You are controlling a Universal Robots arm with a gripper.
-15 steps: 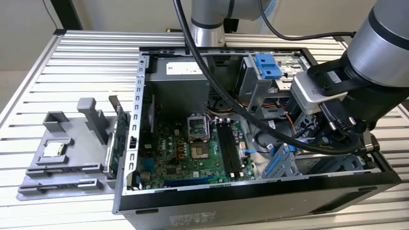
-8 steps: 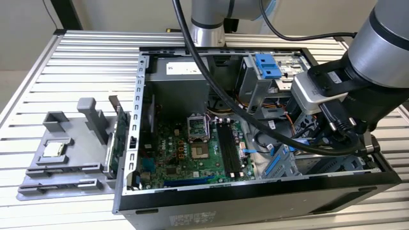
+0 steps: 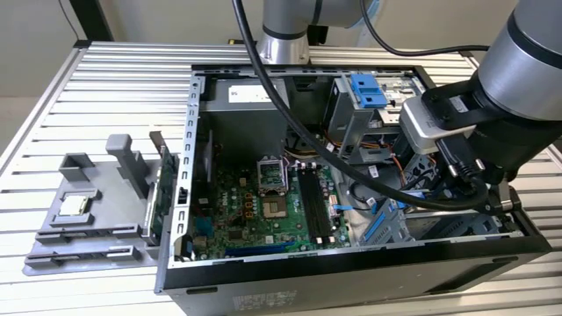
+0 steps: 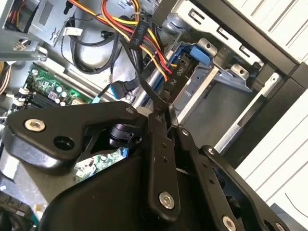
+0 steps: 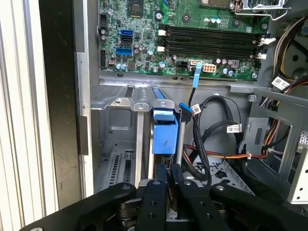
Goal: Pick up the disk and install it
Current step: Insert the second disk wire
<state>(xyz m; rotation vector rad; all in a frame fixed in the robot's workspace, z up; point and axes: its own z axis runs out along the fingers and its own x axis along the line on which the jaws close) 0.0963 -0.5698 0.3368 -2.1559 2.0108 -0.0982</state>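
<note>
Small white tags (image 5: 234,128) hung on the black cables; their print was too small to make out. The arm (image 3: 527,72) reached steeply down into the open computer case (image 3: 351,276) on the slatted surface (image 3: 114,85). In the first wrist view the gripper (image 5: 169,169) hovered with its jaws drawn together just beside the disk (image 5: 165,134), which stood on edge in the drive bay, blue bracket showing.

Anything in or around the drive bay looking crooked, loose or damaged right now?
Nothing damaged or spilled. The gripper sits low in the case at the disk, whose blue bracket stands upright in the metal bay. Loose cables hang close beside it, touching nothing I can confirm.
</note>
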